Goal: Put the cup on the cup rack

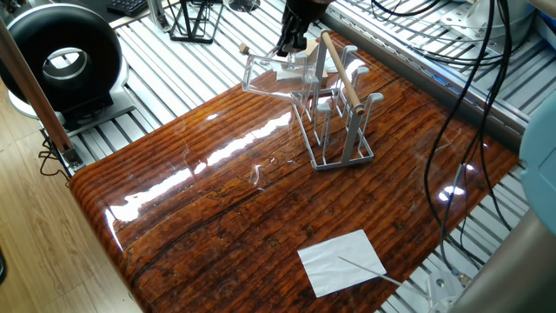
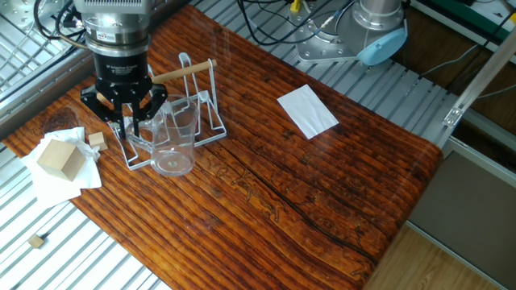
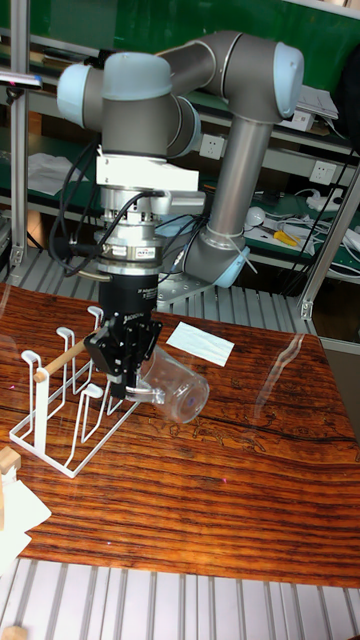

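Over the wooden table [image 2: 322, 201] the gripper [image 3: 126, 388] (its upper body cropped in one fixed view) clamps the tilted cup [image 3: 175, 388] beside the cup rack [image 2: 189, 113], clearest in the tall view.

A robotics lab: aluminium-profile bench [image 1: 174, 65], loose cables [image 1: 452, 96], shelving behind.

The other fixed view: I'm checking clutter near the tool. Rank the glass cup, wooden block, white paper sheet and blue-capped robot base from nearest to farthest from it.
1. Cup, held in the tool.
2. Wooden block, on the tissue at the table's left corner.
3. Paper sheet, mid-table toward the far edge.
4. Robot base, beyond the table's far edge.
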